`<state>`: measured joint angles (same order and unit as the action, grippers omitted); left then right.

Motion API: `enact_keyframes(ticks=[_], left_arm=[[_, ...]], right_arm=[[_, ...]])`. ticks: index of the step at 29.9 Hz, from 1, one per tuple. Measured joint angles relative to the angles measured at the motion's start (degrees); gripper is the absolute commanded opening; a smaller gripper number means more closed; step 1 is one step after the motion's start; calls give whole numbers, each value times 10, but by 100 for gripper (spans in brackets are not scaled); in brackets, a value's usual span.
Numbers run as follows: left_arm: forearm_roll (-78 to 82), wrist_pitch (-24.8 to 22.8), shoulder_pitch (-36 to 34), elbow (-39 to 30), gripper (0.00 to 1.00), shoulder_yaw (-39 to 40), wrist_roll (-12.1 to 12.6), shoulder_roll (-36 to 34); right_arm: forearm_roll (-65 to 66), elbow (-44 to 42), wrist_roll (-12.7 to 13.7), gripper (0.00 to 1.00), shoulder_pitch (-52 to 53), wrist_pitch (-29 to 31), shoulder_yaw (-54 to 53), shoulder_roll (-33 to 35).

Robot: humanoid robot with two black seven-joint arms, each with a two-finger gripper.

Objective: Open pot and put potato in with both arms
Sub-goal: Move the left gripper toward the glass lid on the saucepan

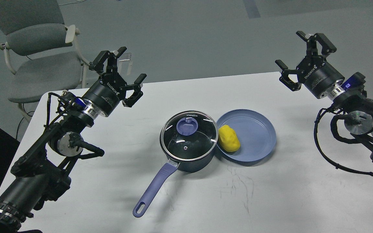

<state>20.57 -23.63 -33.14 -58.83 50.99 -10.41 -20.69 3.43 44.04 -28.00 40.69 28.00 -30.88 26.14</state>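
Black left hand (123, 76) and right hand (298, 58), both raised, fingers spread wide, gripping nothing. Between them on white worktop (287, 194): dark blue pot (189, 142), glass lid (189, 136) on. Yellow potato (229, 138) in blue plate (257, 136), touching pot's right side.

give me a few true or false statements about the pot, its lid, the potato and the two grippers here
1. The round glass lid sits on the dark blue saucepan. True.
2. The lumpy yellow potato lies inside the saucepan. False: it lies on the shallow blue plate.
3. The left gripper is open and holds nothing. True.
4. The right gripper grips the lid's knob. False: it is open, away from the lid.
5. The saucepan's lavender handle points toward the plate. False: it points away, toward the near table edge.
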Motion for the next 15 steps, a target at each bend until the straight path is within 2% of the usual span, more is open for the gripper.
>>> enact_keyframes(ticks=[10, 15], left_arm=[[-1, -1, 1, 5, 98, -1, 0, -4], [-7, 1, -19, 42, 98, -2, -2, -24]], right_arm=[[1, -1, 0, 100, 0, 0, 0, -3], [2, -1, 0, 100, 3, 0, 2, 2]])
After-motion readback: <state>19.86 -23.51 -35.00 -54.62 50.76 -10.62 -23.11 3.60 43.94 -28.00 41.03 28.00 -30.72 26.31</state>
